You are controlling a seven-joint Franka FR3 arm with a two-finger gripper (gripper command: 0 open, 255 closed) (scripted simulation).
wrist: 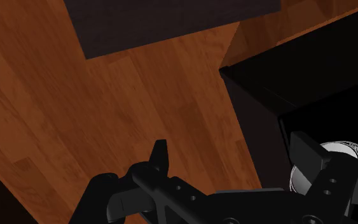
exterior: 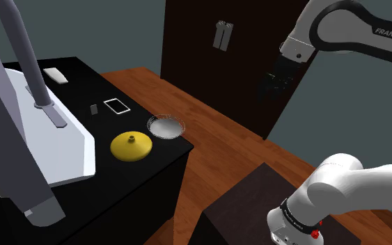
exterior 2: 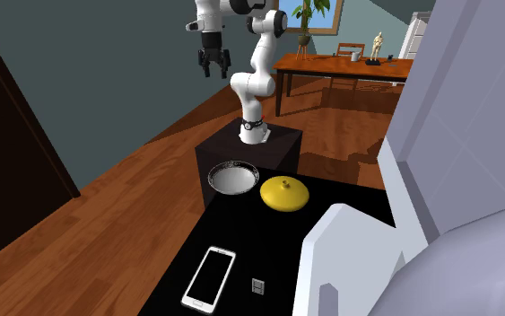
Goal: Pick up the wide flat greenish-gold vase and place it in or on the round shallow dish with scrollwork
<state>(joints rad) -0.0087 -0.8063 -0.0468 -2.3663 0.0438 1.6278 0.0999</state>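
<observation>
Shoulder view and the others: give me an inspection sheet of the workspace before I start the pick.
Surface: black countertop, flat.
Job's things: yellow wide flat vase upright, close beside round shallow grey dish.
Clutter: white-edged smartphone, small grey block, white flat bar, large white-and-grey fixture.
Gripper: black two-finger gripper open, holding nothing, high over wooden floor, off the counter.
Cables: nothing seen.
Surroundings: dark door, wooden table.

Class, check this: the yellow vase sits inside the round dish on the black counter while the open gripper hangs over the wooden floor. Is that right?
No. The shoulder view shows the vase beside the dish, not inside it; the rest holds.
</observation>
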